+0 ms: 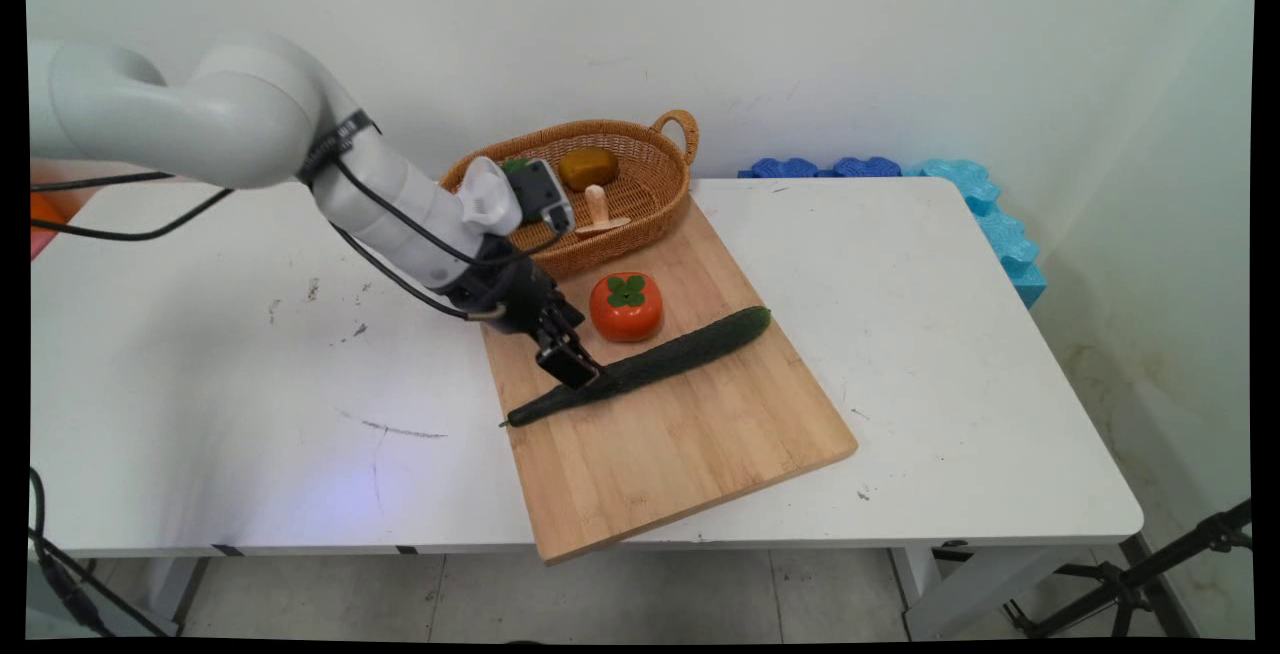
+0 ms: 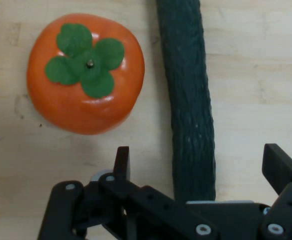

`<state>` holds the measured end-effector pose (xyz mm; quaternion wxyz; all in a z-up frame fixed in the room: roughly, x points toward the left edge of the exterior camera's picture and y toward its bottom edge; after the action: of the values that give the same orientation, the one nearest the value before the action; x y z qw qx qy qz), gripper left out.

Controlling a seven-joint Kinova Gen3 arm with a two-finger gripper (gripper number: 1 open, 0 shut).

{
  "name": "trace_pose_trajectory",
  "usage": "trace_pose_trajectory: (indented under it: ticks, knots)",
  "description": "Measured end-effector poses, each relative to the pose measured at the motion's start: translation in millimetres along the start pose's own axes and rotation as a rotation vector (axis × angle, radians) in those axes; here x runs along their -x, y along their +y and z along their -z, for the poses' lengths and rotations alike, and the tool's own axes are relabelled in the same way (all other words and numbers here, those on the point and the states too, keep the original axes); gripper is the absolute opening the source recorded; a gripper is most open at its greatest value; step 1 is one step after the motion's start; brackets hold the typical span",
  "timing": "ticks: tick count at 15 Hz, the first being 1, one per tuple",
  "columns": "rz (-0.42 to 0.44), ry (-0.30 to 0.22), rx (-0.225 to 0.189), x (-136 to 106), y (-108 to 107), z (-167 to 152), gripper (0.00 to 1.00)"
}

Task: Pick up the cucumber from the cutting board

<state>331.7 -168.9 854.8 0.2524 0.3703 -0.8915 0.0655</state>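
A long dark green cucumber (image 1: 680, 354) lies slantwise on a wooden cutting board (image 1: 680, 444). My gripper (image 1: 572, 364) is low over the cucumber's left part, near its thin end. In the hand view the gripper (image 2: 198, 152) is open, and the cucumber (image 2: 188, 100) runs up between the two fingers (image 2: 121, 162) with a gap on each side. An orange persimmon (image 1: 626, 306) with a green leaf cap sits on the board just beyond the cucumber. In the hand view the persimmon (image 2: 85, 75) is at the upper left, on the board (image 2: 256, 75).
A wicker basket (image 1: 665, 189) stands at the board's far end, holding a brown rounded item (image 1: 588, 167) and a beige mushroom-like piece (image 1: 597, 209). Blue foam tiles (image 1: 985, 214) line the wall at the back right. The board's near corner overhangs the table's front edge.
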Motion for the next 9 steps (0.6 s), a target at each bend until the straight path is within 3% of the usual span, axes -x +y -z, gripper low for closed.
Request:
trace_pose_trajectory:
  ticks: [9]
  knots:
    - [0.053, -0.033, -0.035, -3, 14, -30, 1.0]
